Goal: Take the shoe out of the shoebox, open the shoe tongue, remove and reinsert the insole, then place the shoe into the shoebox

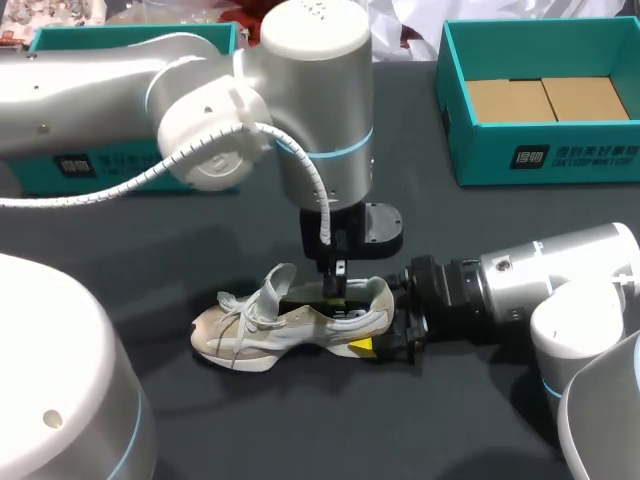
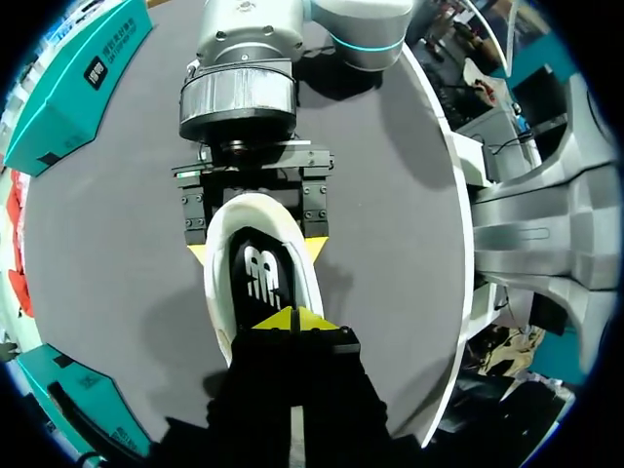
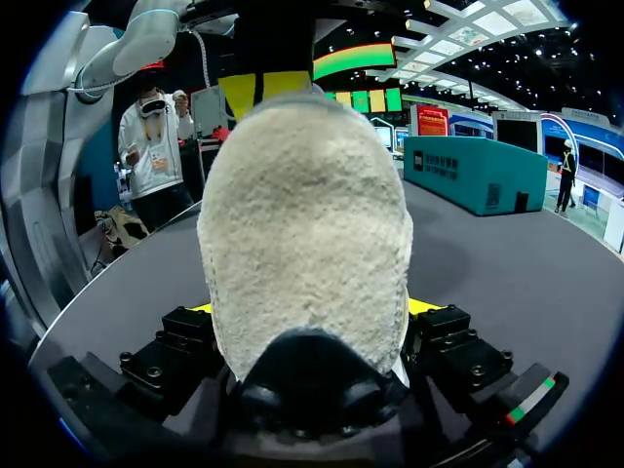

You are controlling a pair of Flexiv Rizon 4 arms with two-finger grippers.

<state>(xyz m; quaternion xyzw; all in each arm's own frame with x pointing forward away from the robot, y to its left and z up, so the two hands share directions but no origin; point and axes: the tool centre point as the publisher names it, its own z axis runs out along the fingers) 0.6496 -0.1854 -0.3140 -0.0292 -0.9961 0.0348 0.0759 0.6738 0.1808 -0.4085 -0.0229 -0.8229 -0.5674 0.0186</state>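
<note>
A cream sneaker (image 1: 270,325) stands on its sole mid-table, toe to the left, its tongue (image 1: 274,285) pulled up. My right gripper (image 1: 372,340) comes in from the right and holds the heel, one finger on each side; in the right wrist view the heel (image 3: 302,224) fills the space between its fingers (image 3: 310,307). My left gripper (image 1: 338,292) hangs straight down into the shoe's opening. In the left wrist view its yellow tips (image 2: 292,320) are pressed together just over the black insole (image 2: 261,278). Whether they pinch the insole is hidden.
An open teal shoebox (image 1: 540,160) with cardboard in its bottom stands at the back right. A second teal box (image 1: 60,40) sits at the back left, partly behind my left arm. Dark tabletop (image 1: 150,250) lies bare around the shoe.
</note>
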